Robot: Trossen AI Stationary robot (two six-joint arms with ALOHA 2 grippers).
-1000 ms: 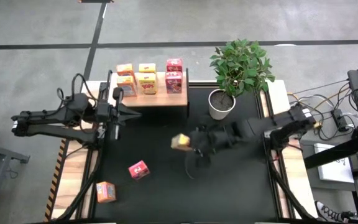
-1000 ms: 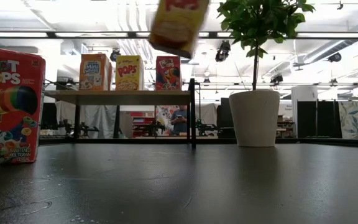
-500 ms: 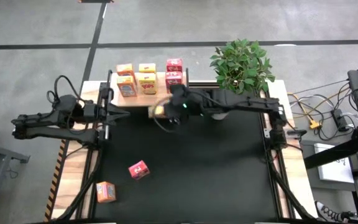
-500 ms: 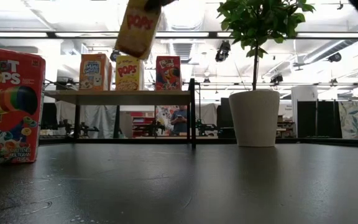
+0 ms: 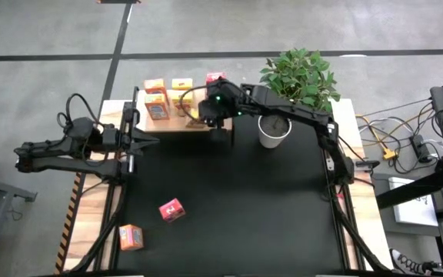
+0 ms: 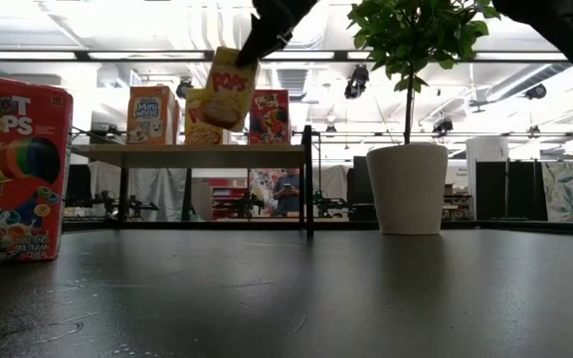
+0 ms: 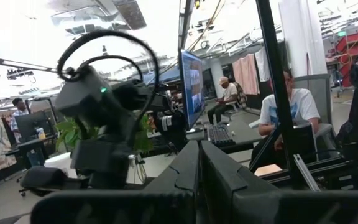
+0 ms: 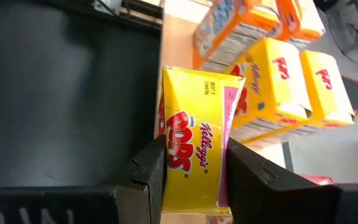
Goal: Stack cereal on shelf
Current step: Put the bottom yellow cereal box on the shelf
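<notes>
Yellow Pops box (image 8: 194, 152) (tilted) in right claw (image 8: 191, 171).

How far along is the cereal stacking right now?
Six boxes look placed on the shelf. The right gripper holds a yellow box tilted just above the shelf. A red box and an orange box remain on the table. The left gripper waits left, shut.

A leafy plant (image 5: 298, 77) in a white pot (image 6: 407, 188); seated person (image 7: 287, 106) beyond the table
</notes>
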